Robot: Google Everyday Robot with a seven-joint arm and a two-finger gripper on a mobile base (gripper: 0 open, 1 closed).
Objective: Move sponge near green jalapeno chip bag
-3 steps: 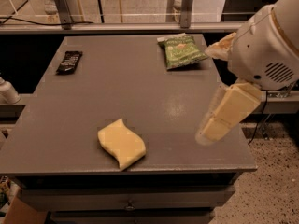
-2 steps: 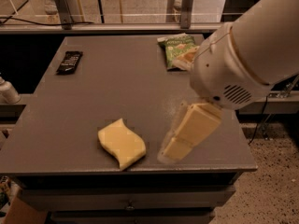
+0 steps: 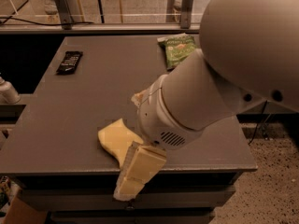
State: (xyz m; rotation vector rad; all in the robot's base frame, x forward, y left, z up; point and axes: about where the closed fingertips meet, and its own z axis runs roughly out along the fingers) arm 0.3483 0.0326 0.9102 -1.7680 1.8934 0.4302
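Note:
The pale yellow sponge (image 3: 116,139) lies flat near the table's front edge, its right part hidden behind my gripper. My gripper (image 3: 133,178) hangs low over the sponge's right side and the front edge, in front of it from this camera. I cannot tell whether it touches the sponge. The green jalapeno chip bag (image 3: 179,49) lies at the back of the table, far from the sponge, partly hidden on its right by my arm.
The grey table (image 3: 79,101) carries a dark black wrapped bar (image 3: 69,62) at the back left. My large arm housing (image 3: 243,55) fills the right side of the view. A rail and posts run behind the table.
My arm has swung left and toward the camera. The gripper has moved from the table's right side to over the sponge's right end. The sponge and the bag have not moved.

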